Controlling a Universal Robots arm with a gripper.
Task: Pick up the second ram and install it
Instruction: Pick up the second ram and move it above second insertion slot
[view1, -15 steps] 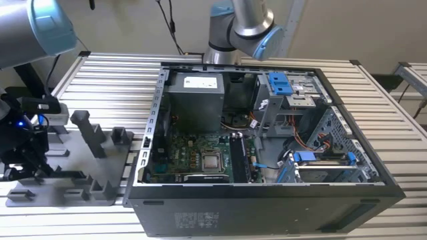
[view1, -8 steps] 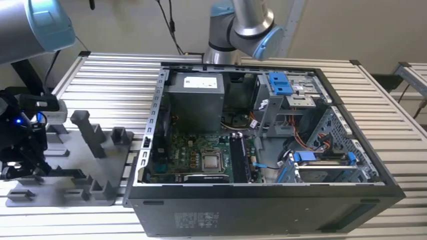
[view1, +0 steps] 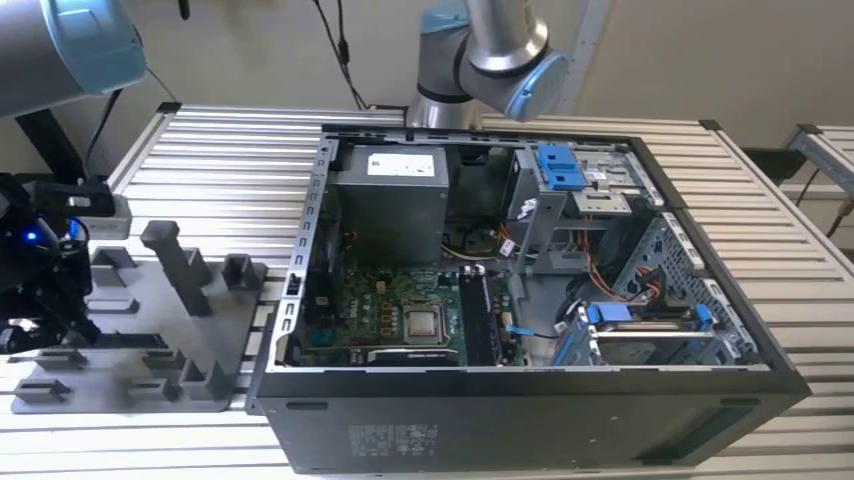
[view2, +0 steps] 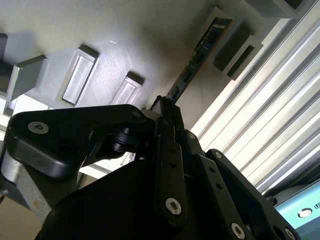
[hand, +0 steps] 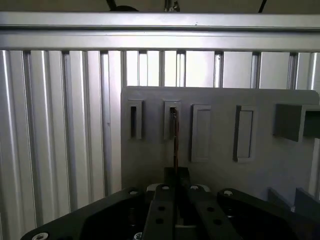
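Two containers sit on the slatted metal table (view1: 214, 150): the grey holder tray (view1: 140, 318) and, just beside it on the exterior view's right, the open computer case (view1: 534, 425).

The gripper holds the second ram (view2: 197, 55). In both wrist views the ram is held on its long edge above the tray's floor, with its far end at one of the narrow slots in a row of rectangular pockets (hand: 201, 132). An upright grey post (view1: 174, 262) rises from the tray's middle, with low blocks around it.

The gripper (view2: 166, 106) hangs over the side of the tray that faces away from the case. Its jaws are clenched on the near end of the ram, which runs from the fingertips across the tray.

Inside the case lies a green motherboard (view1: 354, 315) with the square CPU (view1: 427, 323) set in it. A long dark stick (view1: 477, 315) stands just past the CPU, on the side away from the tray. A grey power supply (view1: 387, 200) fills the upper corner nearest the tray. Drive cages with blue tabs (view1: 561, 168) take the half of the case away from the tray.
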